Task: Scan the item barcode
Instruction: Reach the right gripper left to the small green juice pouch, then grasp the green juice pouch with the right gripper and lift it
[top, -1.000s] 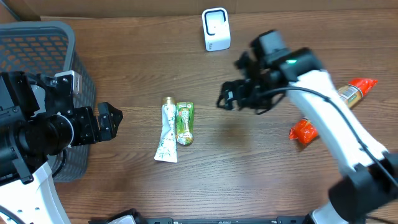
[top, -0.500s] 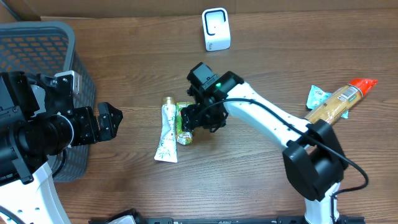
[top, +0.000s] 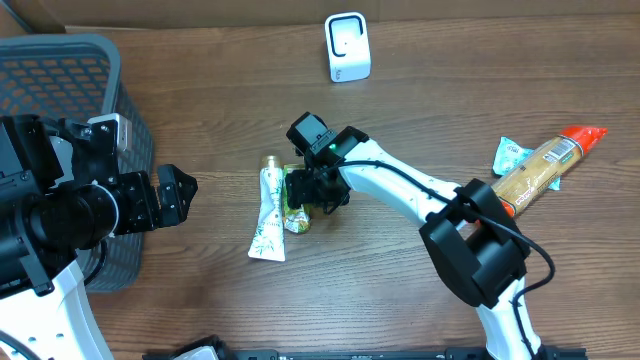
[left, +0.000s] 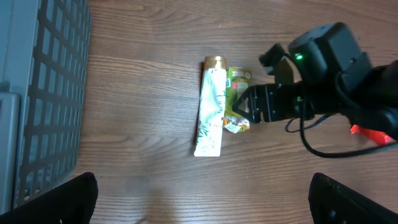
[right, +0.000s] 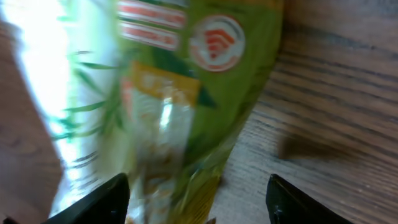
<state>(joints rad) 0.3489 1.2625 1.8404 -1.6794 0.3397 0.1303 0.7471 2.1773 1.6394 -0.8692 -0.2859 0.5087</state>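
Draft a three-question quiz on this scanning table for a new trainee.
1. True or false: the white tube lies right alongside the green packet.
2. Which end effector has its fingers either side of the green packet? A) left B) right C) neither
3. Fill in: the grey basket stands on the robot's ____ side.

Key: 1 true. 2 B, the right end effector, its jaws open around the packet. 3 left.
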